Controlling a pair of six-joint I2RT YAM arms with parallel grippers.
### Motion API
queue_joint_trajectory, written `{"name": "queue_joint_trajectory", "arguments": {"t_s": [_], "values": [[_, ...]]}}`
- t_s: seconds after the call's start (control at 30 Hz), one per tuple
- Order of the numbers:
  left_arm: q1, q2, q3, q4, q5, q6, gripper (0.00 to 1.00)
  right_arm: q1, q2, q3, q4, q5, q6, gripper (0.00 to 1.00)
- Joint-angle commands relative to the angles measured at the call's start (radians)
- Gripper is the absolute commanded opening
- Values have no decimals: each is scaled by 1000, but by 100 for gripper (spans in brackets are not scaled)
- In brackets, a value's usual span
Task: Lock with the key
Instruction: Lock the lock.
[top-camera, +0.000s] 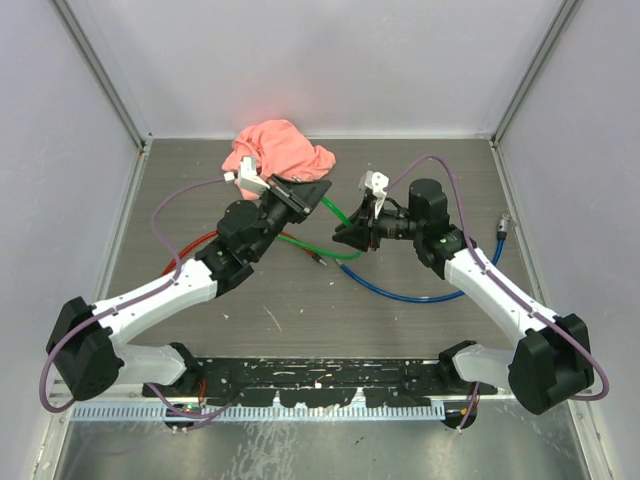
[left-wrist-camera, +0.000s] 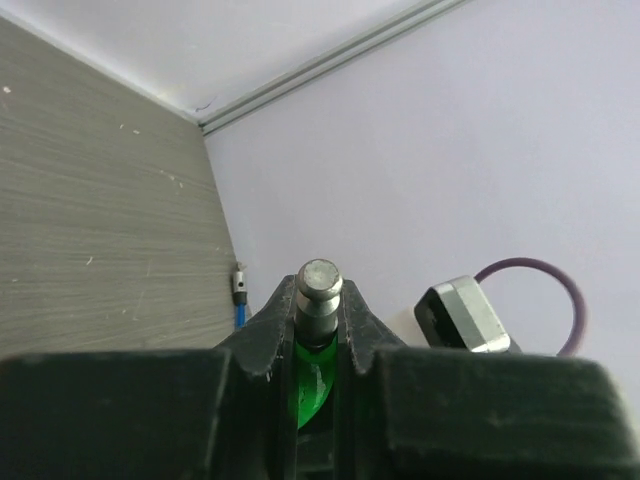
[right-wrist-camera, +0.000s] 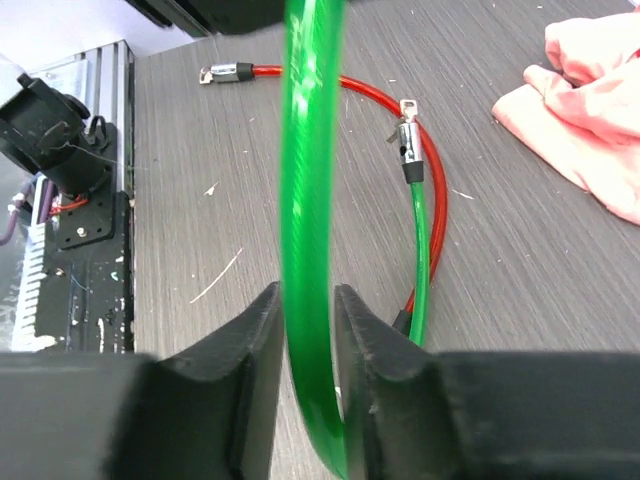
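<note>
Green cable lock (right-wrist-camera: 305, 150) held up over the tabletop (top-camera: 420, 170), just in front of the pink cloth (top-camera: 280, 145), w/ its metal end pin (left-wrist-camera: 318, 280) clamped in the L pincer (left-wrist-camera: 318, 318) right beside the cloth. R pincer (right-wrist-camera: 308, 312), farther from the cloth, stands narrow, fingers snug on the cable's mid-length. Red cable (right-wrist-camera: 430, 190) lies flat nr the cloth.

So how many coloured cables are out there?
3. The green plastic-coated cable is held by the left gripper and right gripper; the red cable lies beside the left arm; the blue cable curves by the right arm. The pink cloth may hide more.
</note>
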Motion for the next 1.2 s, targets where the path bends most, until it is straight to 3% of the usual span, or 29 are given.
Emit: {"name": "queue_joint_trajectory", "arguments": {"t_s": [0.0, 0.07, 0.1, 0.2, 0.27, 0.33, 0.47, 0.73, 0.87, 0.97, 1.03, 1.07, 1.1, 1.17], "values": [[29, -54, 6, 66, 59, -2, 0, -11, -41, 1, 50, -92, 16, 19], [32, -45, 9, 64, 71, -9, 0, -10, -39, -16, 118, -111, 74, 2], [31, -38, 11, 60, 78, -20, 4, -10, -40, -24, 145, -109, 99, 1], [31, -24, 0, 55, 100, -72, 41, -10, -40, -47, 214, -43, 185, 1], [21, -25, -19, 59, 90, -94, 54, -10, -34, -53, 226, 12, 207, 1], [0, -35, -40, 59, 47, -95, 60, -10, -29, -58, 239, 58, 206, 1], [-17, -49, -48, 12, -26, -91, 61, -1, -25, -68, 241, 82, 189, 1], [-28, -12, 4, -17, -38, -84, 54, 53, -17, -73, 190, 139, 103, 1], [-29, -20, 5, -33, -55, -69, 36, 61, -20, -75, 180, 150, 88, 1], [-29, -29, -1, -33, -50, -51, 8, 68, -23, -83, 177, 121, 68, 1], [-28, -41, -7, -43, -39, -26, 0, 70, -24, -90, 174, 53, 49, 1], [-28, -51, -10, -57, -31, -9, 0, 69, -26, -91, 165, -7, 32, 6], [-28, -68, -14, -76, -22, 11, 0, 69, -30, -90, 151, -47, 16, 17], [-26, -110, -34, -116, 3, 54, 0, 63, -43, -69, 88, -117, -33, 45]]}}
